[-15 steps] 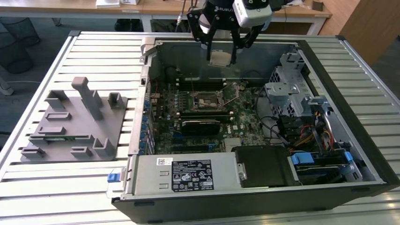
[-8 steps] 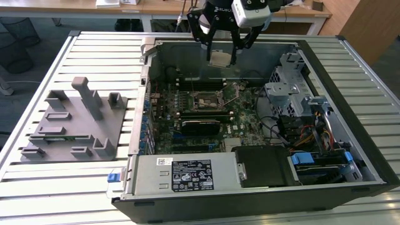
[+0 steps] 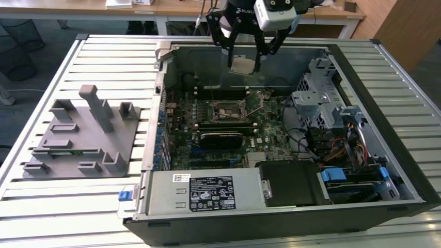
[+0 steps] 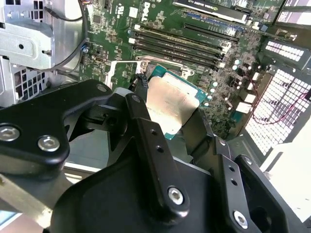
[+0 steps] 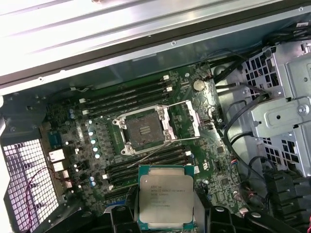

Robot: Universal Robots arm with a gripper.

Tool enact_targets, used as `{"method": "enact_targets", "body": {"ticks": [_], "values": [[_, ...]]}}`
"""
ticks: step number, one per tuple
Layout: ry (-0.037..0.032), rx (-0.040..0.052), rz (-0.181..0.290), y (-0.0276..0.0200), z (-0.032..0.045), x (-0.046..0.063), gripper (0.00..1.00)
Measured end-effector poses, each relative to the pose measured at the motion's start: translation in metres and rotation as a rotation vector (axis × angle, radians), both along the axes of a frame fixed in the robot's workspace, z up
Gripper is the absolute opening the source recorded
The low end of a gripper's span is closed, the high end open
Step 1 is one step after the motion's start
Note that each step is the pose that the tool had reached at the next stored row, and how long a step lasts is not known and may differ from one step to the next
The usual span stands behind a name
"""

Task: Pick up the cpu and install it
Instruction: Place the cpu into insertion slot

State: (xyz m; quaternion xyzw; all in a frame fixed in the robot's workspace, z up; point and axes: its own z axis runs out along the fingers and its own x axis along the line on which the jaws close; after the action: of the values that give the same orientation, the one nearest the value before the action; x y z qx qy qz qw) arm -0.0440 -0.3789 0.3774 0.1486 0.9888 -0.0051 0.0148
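Note:
The cpu (image 3: 244, 65), a flat square chip with a silver-grey metal top, hangs above the open computer case, and my gripper (image 3: 245, 60) is shut on its two opposite edges. Both wrist views show the chip held level between the black fingers: the cpu (image 5: 165, 196), the cpu (image 4: 170, 103). The open socket (image 5: 145, 130) on the green motherboard has its metal frame lifted and lies below and a little ahead of the chip. In the exterior view the socket (image 3: 230, 111) sits in the middle of the board, nearer the camera than the chip.
The case's back wall (image 3: 206, 57) stands close behind the gripper. Memory slots (image 5: 127, 97) flank the socket. A metal drive cage (image 3: 317, 98) and cables lie toward the exterior view's right. A grey plastic fixture (image 3: 82, 135) sits on the slatted table at that view's left.

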Motion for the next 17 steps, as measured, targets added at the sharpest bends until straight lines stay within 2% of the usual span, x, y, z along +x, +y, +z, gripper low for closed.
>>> {"method": "enact_targets", "body": {"ticks": [6,17], "values": [[0.0000,-0.0032,-0.053,0.0000,-0.0009,0.0000,0.54],[0.0002,-0.0084,-0.202,0.0000,-0.0023,0.0000,0.54]]}}
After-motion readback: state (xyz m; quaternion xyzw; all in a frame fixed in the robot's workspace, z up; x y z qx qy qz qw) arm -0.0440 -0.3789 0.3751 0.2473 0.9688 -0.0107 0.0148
